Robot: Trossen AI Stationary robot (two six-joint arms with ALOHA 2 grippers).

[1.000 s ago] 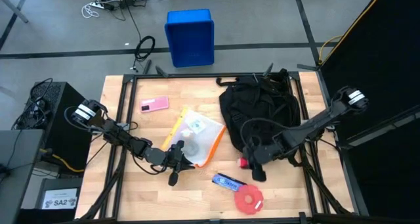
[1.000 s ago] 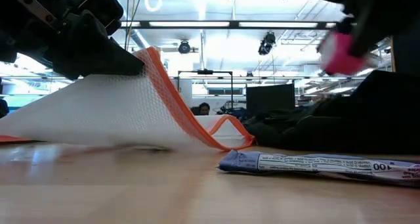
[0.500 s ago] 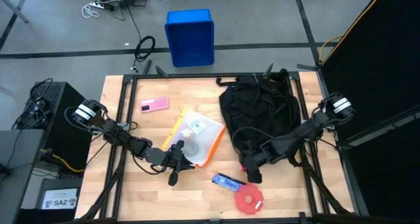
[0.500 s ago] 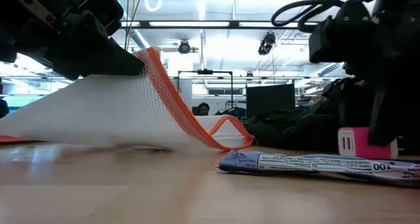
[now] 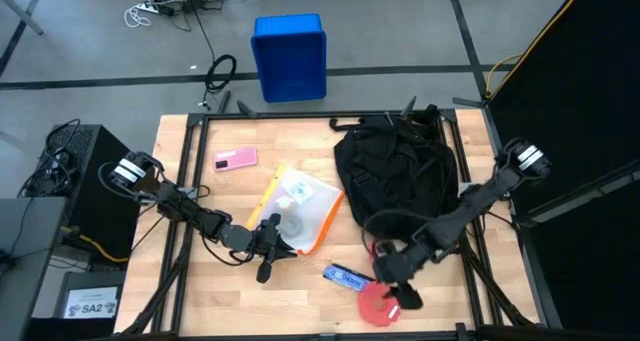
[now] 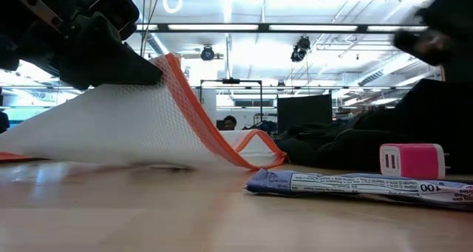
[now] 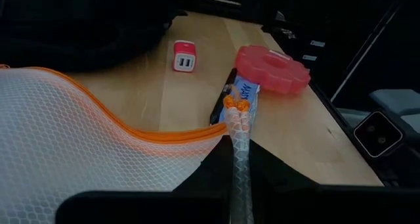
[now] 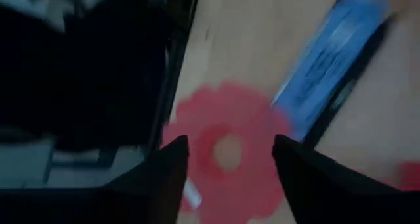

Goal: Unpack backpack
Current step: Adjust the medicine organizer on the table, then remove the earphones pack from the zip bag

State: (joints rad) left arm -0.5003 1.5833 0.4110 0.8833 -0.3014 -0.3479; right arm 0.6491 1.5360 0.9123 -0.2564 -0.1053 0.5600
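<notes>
The black backpack (image 5: 395,176) lies on the table's far right part; in the low view it is the dark mass (image 6: 355,145). A white mesh pouch with orange zipper (image 5: 300,211) lies left of it. My left gripper (image 5: 272,243) is shut on the pouch's near corner. A pink charger (image 5: 378,249) stands on the wood by the backpack's near edge, also clear in the low view (image 6: 412,162). My right gripper (image 5: 400,291) hovers open above a red round disc (image 8: 230,152), touching nothing. A blue packet (image 5: 345,277) lies beside the disc. My left gripper pinches the pouch's narrow corner strip by the zipper's end (image 7: 239,142) between its two fingers, coming level from the table's left. That corner is raised off the wood (image 6: 159,67). The rest of the pouch slopes down and lies on the table.
A pink flat item (image 5: 235,159) lies at the far left of the table. A blue crate (image 5: 289,56) stands on the floor beyond the far edge. Bare wood shows along the near left part (image 5: 200,291). A black curtain stands to the right.
My right gripper carried the pink charger raised, lowered it onto the table by the backpack's near edge and let go. It then moved toward the near edge, over the red disc. The charger now stands alone on the wood. The left arm kept still.
</notes>
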